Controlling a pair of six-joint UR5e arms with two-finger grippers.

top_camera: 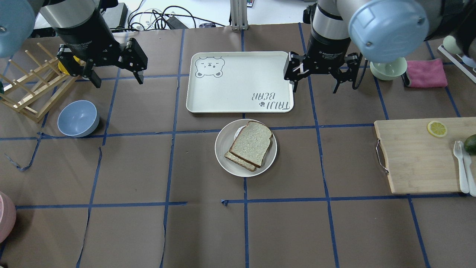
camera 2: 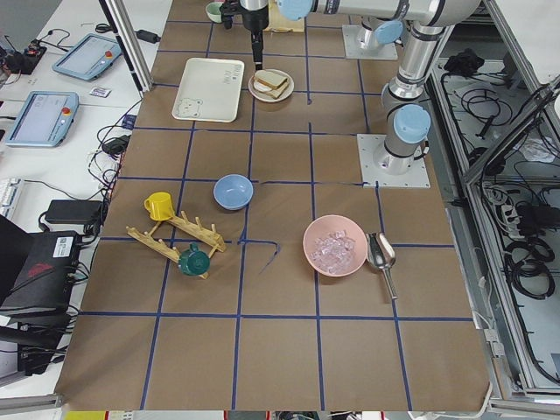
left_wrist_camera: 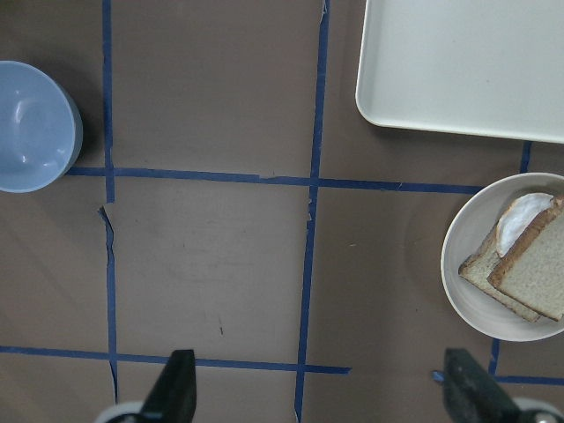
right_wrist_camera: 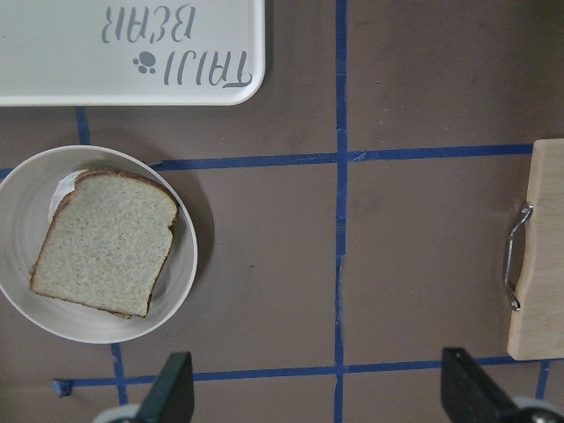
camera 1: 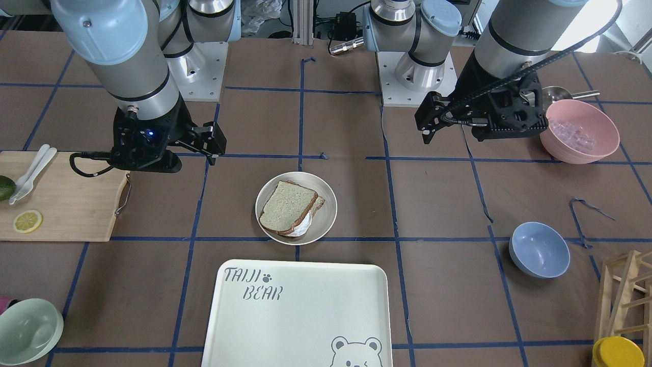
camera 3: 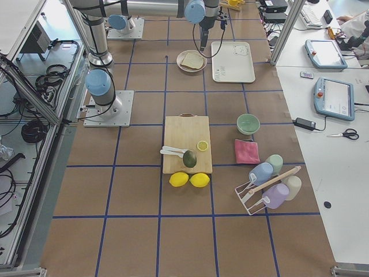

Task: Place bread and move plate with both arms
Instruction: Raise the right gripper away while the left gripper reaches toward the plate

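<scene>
Pale bread (top_camera: pixel 252 143) lying flat — on round cream plate (top_camera: pixel 224 152), mid-table

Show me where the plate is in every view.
Front-facing: plate at centre.
Overhead: plate at centre.
Exterior left: plate top centre.
Exterior right: plate top centre.
Left wrist: plate right edge.
Right wrist: plate left side.
Landmark: the TAIJI BEAR tray beside it.

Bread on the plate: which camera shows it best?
Right wrist-mounted: the bread is large, whole, seen straight down. Overhead and front-facing show it smaller; left wrist crops it at the edge; side views show it tiny.
</scene>
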